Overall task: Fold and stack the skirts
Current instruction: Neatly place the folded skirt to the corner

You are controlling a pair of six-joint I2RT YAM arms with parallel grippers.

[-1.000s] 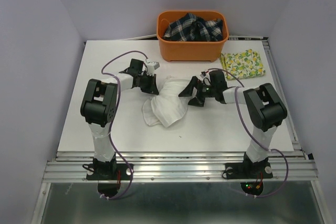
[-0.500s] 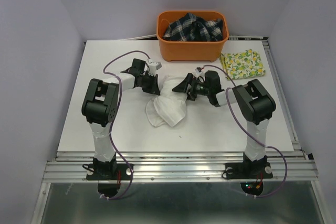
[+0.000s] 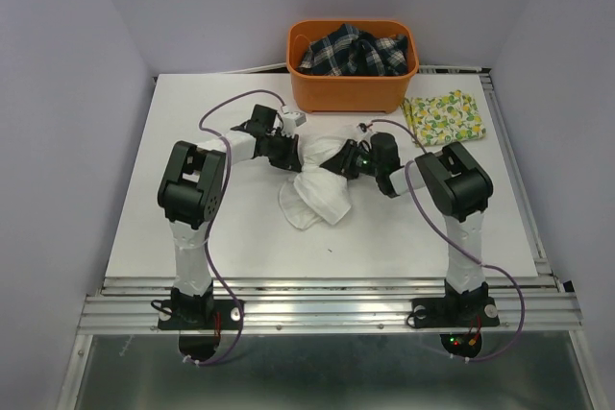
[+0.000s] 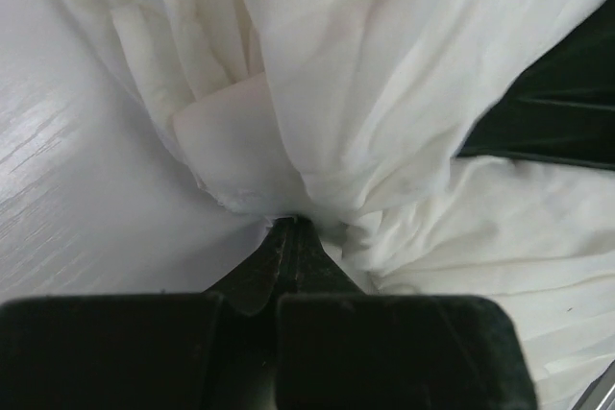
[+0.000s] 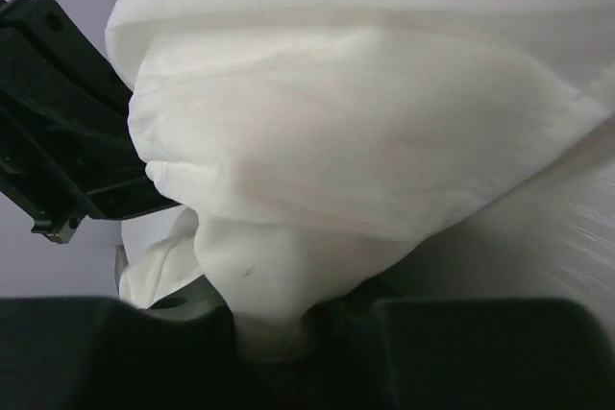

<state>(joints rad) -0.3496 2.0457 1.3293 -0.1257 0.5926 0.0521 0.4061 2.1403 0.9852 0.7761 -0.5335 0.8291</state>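
Observation:
The plain white crinkly skirt (image 3: 319,197) lies bunched in the middle of the table, its upper part pulled up between both grippers. My left gripper (image 3: 291,153) is shut, its fingertips pinching the skirt's upper left edge (image 4: 293,223). From the right, my right gripper (image 3: 333,162) has its jaws closed around a gathered fold of the same skirt (image 5: 274,328). The cloth (image 5: 365,132) fills the right wrist view. The lemon-print skirt (image 3: 447,117) lies folded flat at the back right of the table, touched by neither gripper.
An orange basket (image 3: 351,93) holding dark plaid cloth (image 3: 354,50) stands at the back centre, just behind the grippers. The two grippers are very close together; the left one's black body (image 5: 58,141) shows in the right wrist view.
The right gripper moved left into the white skirt and closed from wide open onto a fold. The left gripper shifted right, still pinching. The skirt bunched up and slid slightly right.

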